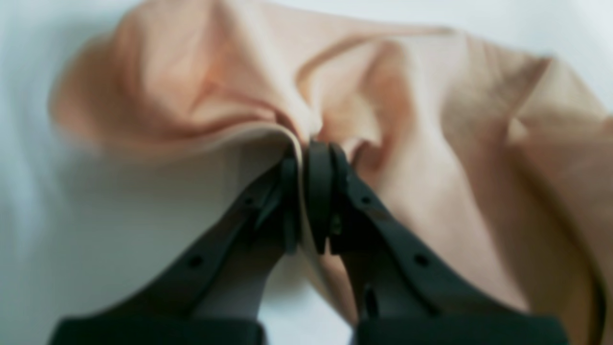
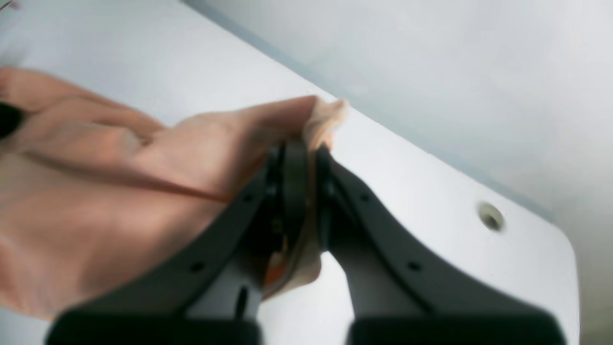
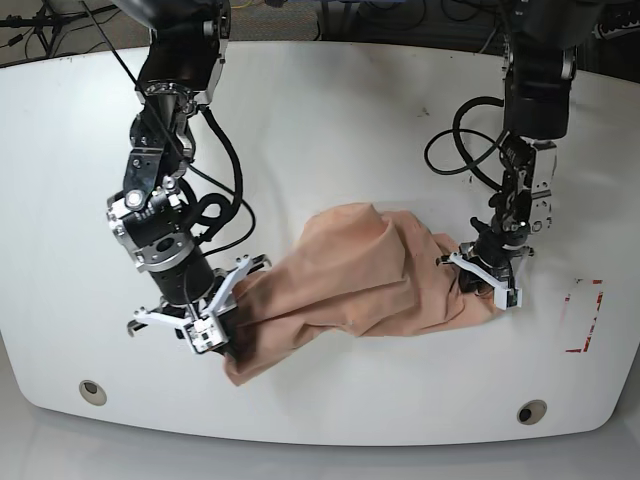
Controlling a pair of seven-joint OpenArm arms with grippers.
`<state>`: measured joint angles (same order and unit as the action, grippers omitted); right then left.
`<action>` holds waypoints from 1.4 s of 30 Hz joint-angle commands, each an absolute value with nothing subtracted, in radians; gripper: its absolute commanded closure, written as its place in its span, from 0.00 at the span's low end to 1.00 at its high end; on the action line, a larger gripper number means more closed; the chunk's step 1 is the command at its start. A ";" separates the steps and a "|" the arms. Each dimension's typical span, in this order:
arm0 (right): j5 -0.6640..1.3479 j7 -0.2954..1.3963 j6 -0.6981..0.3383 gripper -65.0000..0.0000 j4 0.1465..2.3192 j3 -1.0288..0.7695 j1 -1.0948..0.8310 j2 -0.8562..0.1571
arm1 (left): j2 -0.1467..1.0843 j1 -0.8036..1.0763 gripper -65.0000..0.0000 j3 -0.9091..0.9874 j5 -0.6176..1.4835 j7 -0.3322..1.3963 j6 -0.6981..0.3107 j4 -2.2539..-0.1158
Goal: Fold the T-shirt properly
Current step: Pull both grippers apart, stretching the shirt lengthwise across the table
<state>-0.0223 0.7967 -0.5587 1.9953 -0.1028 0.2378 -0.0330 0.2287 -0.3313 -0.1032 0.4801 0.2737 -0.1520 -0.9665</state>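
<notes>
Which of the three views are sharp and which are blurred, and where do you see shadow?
Left wrist view: soft all over, the T-shirt folds smeared, the left claw blurred. Right wrist view: equally soft, the right claw hazy, the table evenly lit. Base view: sharp, with even light and only a faint shadow under the cloth's near edge.

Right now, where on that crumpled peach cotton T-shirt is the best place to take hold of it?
At its two outer ends, from the sides: the crumpled peach cotton T-shirt is bunched in the middle, and its thin edges are already pinched by the left tool and the right tool.
</notes>
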 commanded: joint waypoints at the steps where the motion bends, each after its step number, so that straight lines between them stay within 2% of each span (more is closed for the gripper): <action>1: -0.018 0.773 -0.555 0.97 2.012 -0.148 0.263 -0.036 | 0.246 -0.335 1.00 -0.041 0.490 0.297 -0.163 -1.124; 10: -0.022 0.779 -0.556 0.97 2.011 -0.236 0.317 -0.042 | 0.252 -0.292 1.00 0.084 0.486 0.440 -0.163 -1.386; 21: -0.022 0.779 -0.549 0.96 2.008 -0.222 0.447 -0.114 | 0.372 -0.300 1.00 0.097 0.487 0.486 -0.163 -1.612; 30: -0.024 0.786 -0.547 0.96 1.937 -0.228 0.575 -0.180 | 0.463 -0.308 1.00 0.189 0.490 0.516 -0.166 -1.724; 42: -0.024 0.840 -0.547 0.96 1.839 -0.225 0.794 -0.255 | 0.472 -0.493 1.00 0.352 0.490 0.667 -0.171 -1.778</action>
